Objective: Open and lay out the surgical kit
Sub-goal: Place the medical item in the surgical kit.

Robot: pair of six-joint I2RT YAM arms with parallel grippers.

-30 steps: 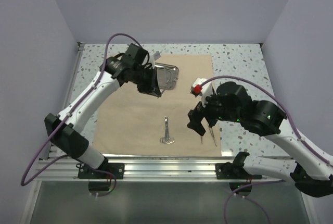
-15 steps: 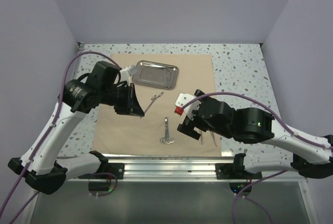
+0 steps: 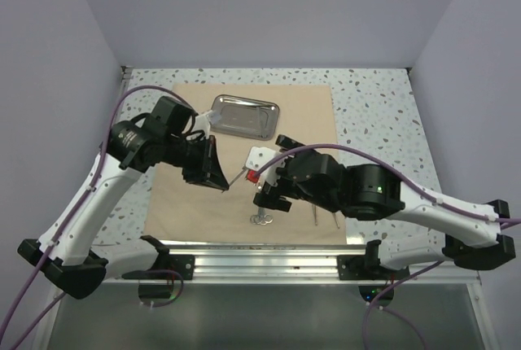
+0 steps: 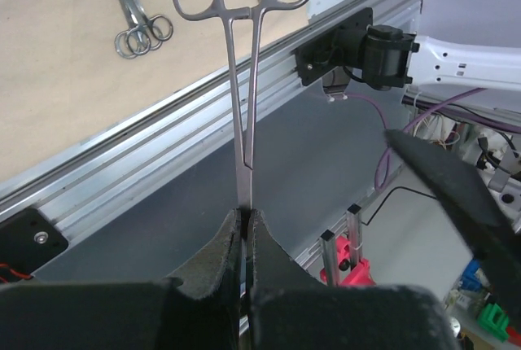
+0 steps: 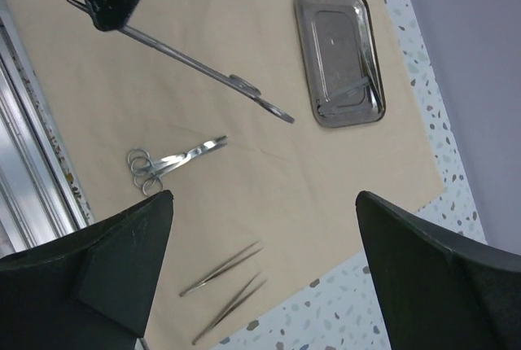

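Tan wrap sheet (image 3: 187, 203) | left tool (image 4: 244, 216) pinches hemostat (image 4: 243, 167) tips, rings outward | right tool (image 5: 264, 199) gaping

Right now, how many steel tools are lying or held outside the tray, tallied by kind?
Ring-handled tools: 3, one clamped in the left gripper, the other two lying on the wrap sheet
Tweezers: 2, both on the sheet
Total: 5
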